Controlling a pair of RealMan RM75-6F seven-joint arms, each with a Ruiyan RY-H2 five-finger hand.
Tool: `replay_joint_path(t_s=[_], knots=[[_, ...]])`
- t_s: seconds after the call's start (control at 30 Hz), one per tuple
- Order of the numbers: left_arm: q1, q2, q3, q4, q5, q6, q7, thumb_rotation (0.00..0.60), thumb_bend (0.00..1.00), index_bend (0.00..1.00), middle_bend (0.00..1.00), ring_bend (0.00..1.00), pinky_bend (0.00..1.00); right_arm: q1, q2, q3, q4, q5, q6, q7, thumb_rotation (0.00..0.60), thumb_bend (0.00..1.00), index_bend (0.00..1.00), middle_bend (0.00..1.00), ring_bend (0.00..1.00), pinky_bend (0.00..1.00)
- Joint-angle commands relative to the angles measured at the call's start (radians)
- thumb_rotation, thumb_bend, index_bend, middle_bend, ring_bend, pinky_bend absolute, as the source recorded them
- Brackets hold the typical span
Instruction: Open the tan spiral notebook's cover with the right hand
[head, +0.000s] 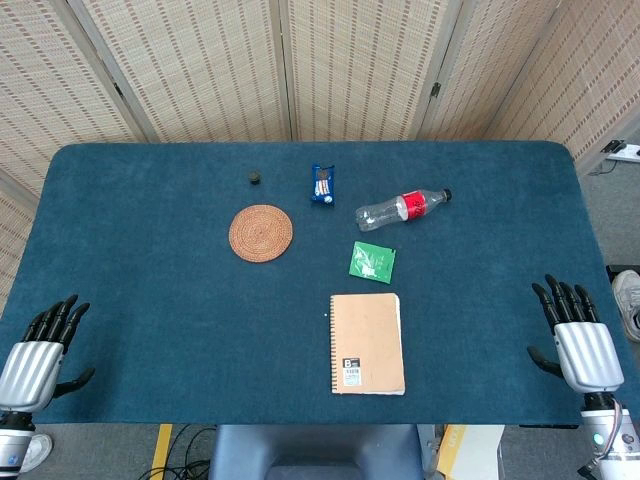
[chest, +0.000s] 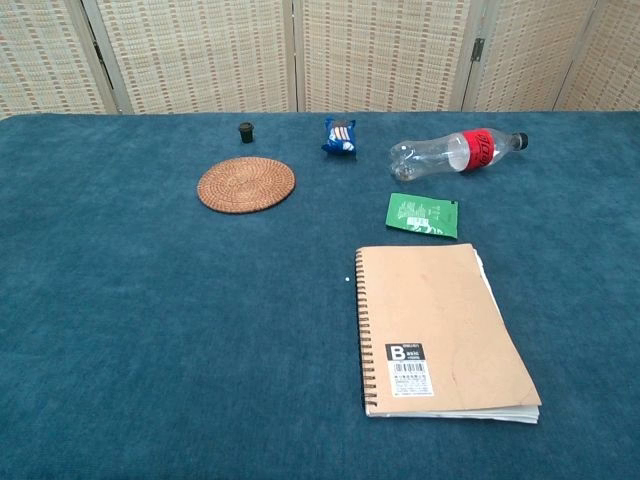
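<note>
The tan spiral notebook (head: 367, 343) (chest: 441, 329) lies flat and closed on the blue table, near the front edge, a little right of centre. Its spiral binding runs along its left side and a black-and-white label sits near its front left corner. My right hand (head: 578, 338) hovers above the table's front right corner, fingers spread and holding nothing, well to the right of the notebook. My left hand (head: 38, 353) hovers above the front left corner, fingers apart and empty. Neither hand shows in the chest view.
Beyond the notebook lie a green packet (head: 372, 262) (chest: 423, 214), a fallen plastic bottle with a red label (head: 403, 209) (chest: 456, 152), a blue snack packet (head: 322, 185) (chest: 340, 135), a round woven coaster (head: 261, 232) (chest: 246, 184) and a small dark cap (head: 255, 179) (chest: 246, 131). Folding screens stand behind the table.
</note>
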Motion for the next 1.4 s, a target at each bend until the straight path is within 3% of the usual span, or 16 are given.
replay_joint_path(t_s=[0.03,0.3,0.53,0.63,0.77,1.0,1.4], knots=[[0.0,0.0,0.001,-0.002,-0.002,0.0,0.005,0.6,0.22,0.08,0.02,0.0,0.14,-0.004,0.001,-0.002,-0.001,-0.01,0.011,0.003,0.6,0.26,0.0,0.0,0.0,0.0],[-0.002,-0.006,-0.008,-0.003,-0.015,-0.001,0.017,0.6,0.22,0.08,0.02,0.0,0.14,0.001,-0.001,-0.006,0.007,-0.013,-0.002,0.007,0.6,0.26,0.0,0.0,0.0,0.0],[-0.012,-0.005,-0.024,0.013,-0.061,-0.032,-0.006,0.6,0.22,0.08,0.02,0.0,0.14,0.018,-0.063,-0.014,0.033,-0.047,-0.005,-0.03,0.6,0.24,0.0,0.0,0.0,0.0],[-0.009,-0.009,-0.04,0.016,-0.088,-0.026,-0.02,0.6,0.22,0.07,0.01,0.0,0.14,0.03,-0.102,-0.027,0.069,-0.093,-0.002,-0.026,0.6,0.24,0.0,0.0,0.0,0.0],[0.0,-0.038,-0.072,0.032,-0.145,0.008,0.051,0.6,0.22,0.07,0.0,0.0,0.14,0.059,-0.18,-0.054,0.136,-0.141,-0.042,-0.033,0.6,0.24,0.0,0.0,0.0,0.0],[0.003,-0.028,-0.07,0.018,-0.151,0.002,0.048,0.6,0.22,0.07,0.0,0.0,0.14,0.109,-0.265,-0.068,0.211,-0.194,-0.087,-0.038,0.6,0.25,0.0,0.0,0.0,0.0],[0.009,-0.025,-0.088,0.011,-0.187,0.014,0.067,0.6,0.22,0.07,0.0,0.0,0.14,0.17,-0.391,-0.054,0.34,-0.169,-0.157,0.069,0.6,0.32,0.0,0.03,0.0,0.0]])
